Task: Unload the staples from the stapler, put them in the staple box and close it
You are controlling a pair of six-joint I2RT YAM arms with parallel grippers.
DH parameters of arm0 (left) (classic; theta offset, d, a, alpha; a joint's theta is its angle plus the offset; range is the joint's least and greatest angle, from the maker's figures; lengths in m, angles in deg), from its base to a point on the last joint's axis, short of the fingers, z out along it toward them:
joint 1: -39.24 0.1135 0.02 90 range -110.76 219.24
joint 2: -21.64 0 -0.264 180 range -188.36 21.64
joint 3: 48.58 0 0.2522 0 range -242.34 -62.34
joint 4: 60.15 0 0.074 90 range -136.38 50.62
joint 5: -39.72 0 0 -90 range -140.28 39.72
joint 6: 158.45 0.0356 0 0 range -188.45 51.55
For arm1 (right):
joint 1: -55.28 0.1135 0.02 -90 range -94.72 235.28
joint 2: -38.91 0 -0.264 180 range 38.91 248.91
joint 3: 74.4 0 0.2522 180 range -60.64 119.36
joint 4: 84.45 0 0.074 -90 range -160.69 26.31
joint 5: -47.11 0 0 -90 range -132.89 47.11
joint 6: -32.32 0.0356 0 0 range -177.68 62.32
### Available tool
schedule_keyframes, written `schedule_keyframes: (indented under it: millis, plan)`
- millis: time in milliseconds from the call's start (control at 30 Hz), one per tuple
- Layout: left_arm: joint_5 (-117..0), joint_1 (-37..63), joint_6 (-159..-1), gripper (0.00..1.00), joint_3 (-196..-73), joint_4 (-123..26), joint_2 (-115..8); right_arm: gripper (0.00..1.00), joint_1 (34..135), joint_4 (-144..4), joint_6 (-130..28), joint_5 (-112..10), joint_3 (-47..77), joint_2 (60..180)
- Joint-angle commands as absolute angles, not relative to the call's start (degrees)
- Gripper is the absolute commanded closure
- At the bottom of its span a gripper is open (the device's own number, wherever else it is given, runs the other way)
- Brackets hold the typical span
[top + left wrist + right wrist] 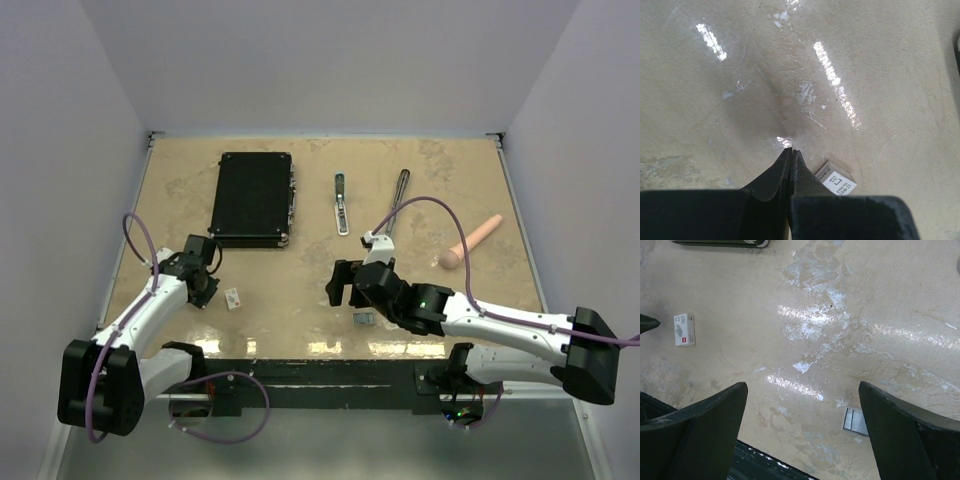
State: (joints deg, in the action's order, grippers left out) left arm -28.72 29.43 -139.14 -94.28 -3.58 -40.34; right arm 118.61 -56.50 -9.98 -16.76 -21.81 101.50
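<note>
So, table (300, 160): tan, walls at 9, 12 and 3 o'clock.
black case (252, 198): 11 o'clock, closed, contents hidden.
stapler (341, 204): two bars, 12 o'clock, well apart from both grippers.
right gripper (802, 390): spread wide, empty.
left gripper (791, 152): pinched together, nothing held; white block (836, 181) at its 4 o'clock.
staples (856, 420): on table, right gripper's 4 o'clock, near front edge.

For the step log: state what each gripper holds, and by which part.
Nothing is held. The left gripper is shut empty; the right gripper is open, the staples lying loose on the table.
</note>
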Motion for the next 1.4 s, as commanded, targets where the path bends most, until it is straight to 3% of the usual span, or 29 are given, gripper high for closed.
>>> schedule_keyframes:
  millis: [0, 467, 767, 1100, 1367]
  plan:
    - [-29.97, 29.74, -142.54, 1.00, -94.42, -2.97, -40.85, 0.01, 118.74, -56.19, -10.57, -13.09, -22.32, 100.08]
    - [-34.99, 29.57, -144.65, 1.00, -94.94, -2.44, -45.60, 0.01, 118.65, -55.66, -8.99, -11.78, -21.97, 101.93]
    - [-41.84, 29.31, -144.82, 1.00, -91.52, -6.39, -50.08, 0.01, 116.81, -46.18, -2.58, -8.96, -19.07, 105.27]
    - [-46.84, 23.25, -148.86, 1.00, -89.24, -6.92, -46.83, 0.04, 102.40, -52.06, -9.78, -27.32, -29.08, 100.96]
    - [-49.31, 16.92, -153.08, 1.00, -87.92, -8.15, -45.60, 0.05, 101.95, -55.39, -8.38, -34.87, -31.02, 103.16]
